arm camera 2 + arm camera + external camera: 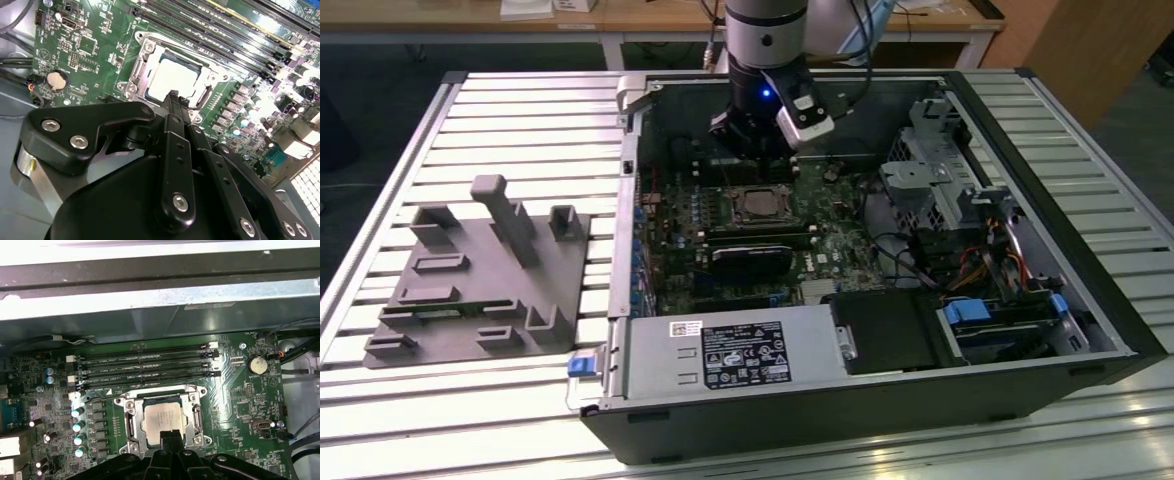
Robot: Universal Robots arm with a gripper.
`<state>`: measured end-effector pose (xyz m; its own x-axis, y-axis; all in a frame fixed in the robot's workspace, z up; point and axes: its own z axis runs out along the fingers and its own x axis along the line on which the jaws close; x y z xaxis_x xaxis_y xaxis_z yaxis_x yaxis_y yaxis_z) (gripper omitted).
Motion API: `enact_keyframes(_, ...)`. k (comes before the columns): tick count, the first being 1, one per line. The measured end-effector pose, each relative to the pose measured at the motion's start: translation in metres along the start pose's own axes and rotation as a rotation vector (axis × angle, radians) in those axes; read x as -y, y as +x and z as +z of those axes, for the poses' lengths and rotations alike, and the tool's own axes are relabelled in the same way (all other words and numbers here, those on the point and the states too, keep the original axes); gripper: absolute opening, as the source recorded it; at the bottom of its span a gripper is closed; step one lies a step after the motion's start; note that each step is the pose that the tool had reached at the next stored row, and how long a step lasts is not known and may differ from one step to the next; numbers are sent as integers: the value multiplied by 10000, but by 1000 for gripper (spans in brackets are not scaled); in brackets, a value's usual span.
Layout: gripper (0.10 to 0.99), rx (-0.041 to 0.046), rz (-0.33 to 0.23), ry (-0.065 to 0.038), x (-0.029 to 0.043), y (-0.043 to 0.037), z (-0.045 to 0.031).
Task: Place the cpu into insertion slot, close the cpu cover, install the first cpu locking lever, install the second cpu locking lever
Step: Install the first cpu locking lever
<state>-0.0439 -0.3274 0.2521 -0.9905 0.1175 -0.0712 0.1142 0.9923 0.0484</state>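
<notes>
The cpu lies flat in the insertion slot on the green board, its pale face showing through the window of the cpu cover. The silvery cover lies down around the chip. My gripper hangs just over the chip's near edge with its two black fingers pressed together and nothing between them. In the exterior view the gripper stands inside the open computer case, just behind the cpu. In the second wrist view the cpu sits right past the fingertips. I cannot make out how the locking levers stand.
Long memory slots run beside the socket, with a coin battery further off. The case wall rises behind the board. A drive cage and power supply crowd the case. A grey fixture plate lies at the exterior view's left.
</notes>
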Motion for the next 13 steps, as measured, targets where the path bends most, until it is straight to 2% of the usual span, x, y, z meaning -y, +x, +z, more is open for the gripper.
enact_keyframes(13,106,0,1,-16,38,328,-25)
